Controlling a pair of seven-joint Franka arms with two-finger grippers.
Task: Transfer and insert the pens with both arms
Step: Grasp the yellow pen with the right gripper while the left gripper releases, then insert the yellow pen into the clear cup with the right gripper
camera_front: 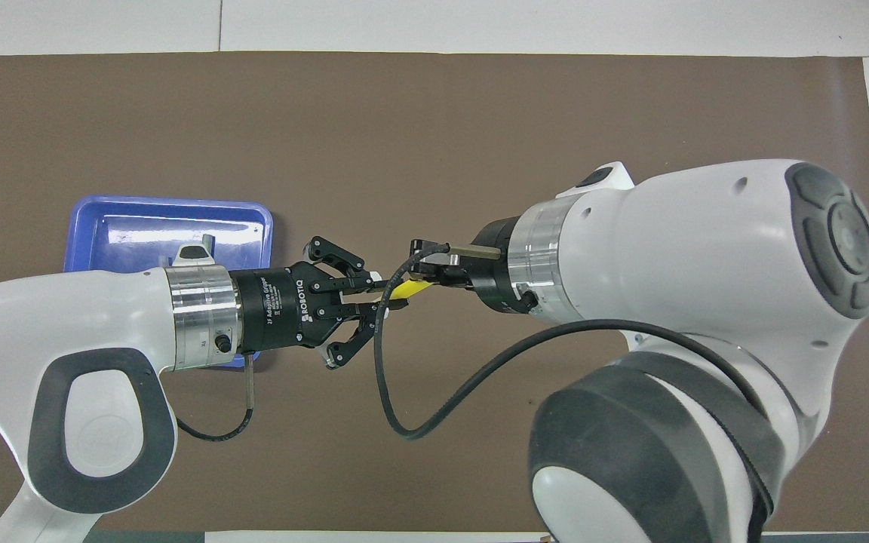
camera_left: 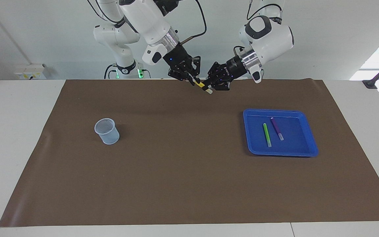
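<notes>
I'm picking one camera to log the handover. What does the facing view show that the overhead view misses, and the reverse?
Only the facing view shows the pale mesh cup and the green pen and purple pen lying in the blue plastic tray. Only the overhead view shows the left gripper's side links splayed with its fingertips together. Both show the short yellow pen held in the air between the left gripper and the right gripper, over the brown mat.

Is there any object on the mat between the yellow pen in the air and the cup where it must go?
Nothing visible. Both the left gripper and the right gripper are shut on the yellow pen, held up over the mat. The mat between there and the cup is bare. The blue tray lies toward the left arm's end.
</notes>
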